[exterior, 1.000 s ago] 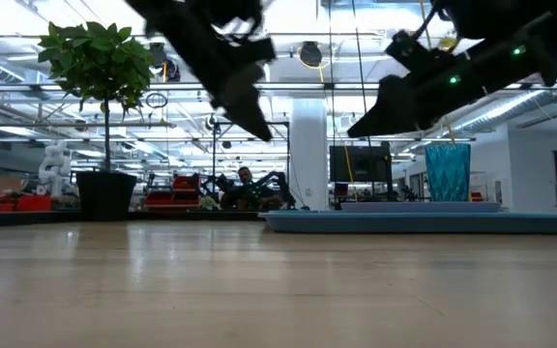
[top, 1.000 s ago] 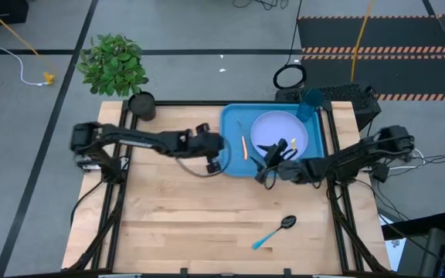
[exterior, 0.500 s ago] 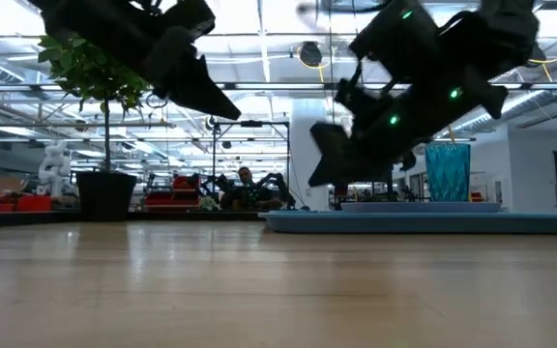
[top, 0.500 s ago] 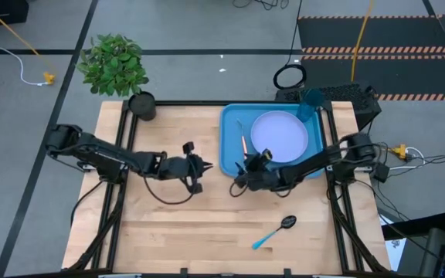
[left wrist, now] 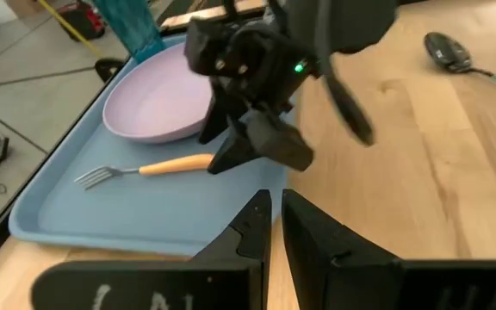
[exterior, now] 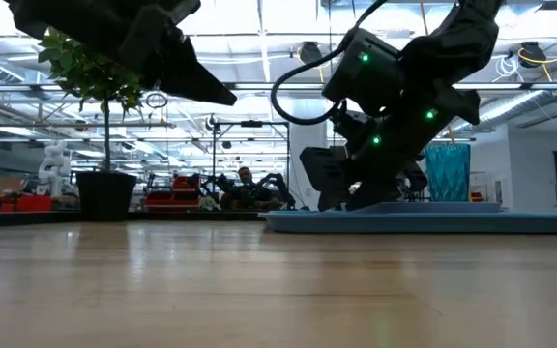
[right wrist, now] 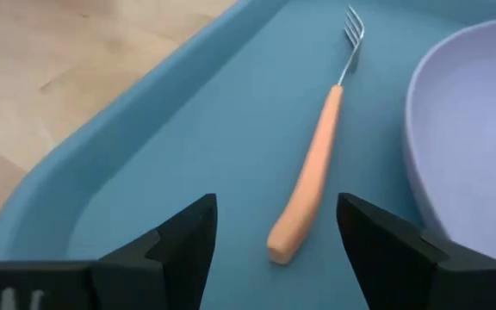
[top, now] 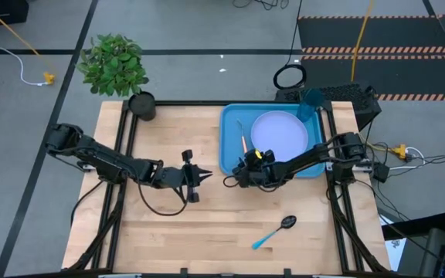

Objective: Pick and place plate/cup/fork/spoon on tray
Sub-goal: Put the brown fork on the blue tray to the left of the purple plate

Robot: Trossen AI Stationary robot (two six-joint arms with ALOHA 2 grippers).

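The bright blue tray (top: 232,123) lies at the table's far right. On it are the lavender plate (top: 279,133), the teal cup (top: 309,105) standing at the far right corner, and the orange-handled fork (top: 244,144) lying flat left of the plate. The blue-handled spoon (top: 273,231) lies on the wood near the front edge. My right gripper (top: 230,181) is open and low over the tray's near left corner; in its wrist view the fingers (right wrist: 188,237) stand on either side of the fork's handle end (right wrist: 287,245). My left gripper (top: 205,175) is shut and empty, above the wood left of the tray.
A potted plant (top: 114,66) in a black pot (top: 140,104) stands at the far left corner. Bare wood stretches over the table's left half and along the near edge around the spoon. The two grippers point at each other, a short gap apart.
My left gripper has drawn back from the tray's left edge toward the table's left and near edges. My right gripper has come off the plate, moving left, toward the near edge and down to the tray's near left corner. The fork has stayed in place.
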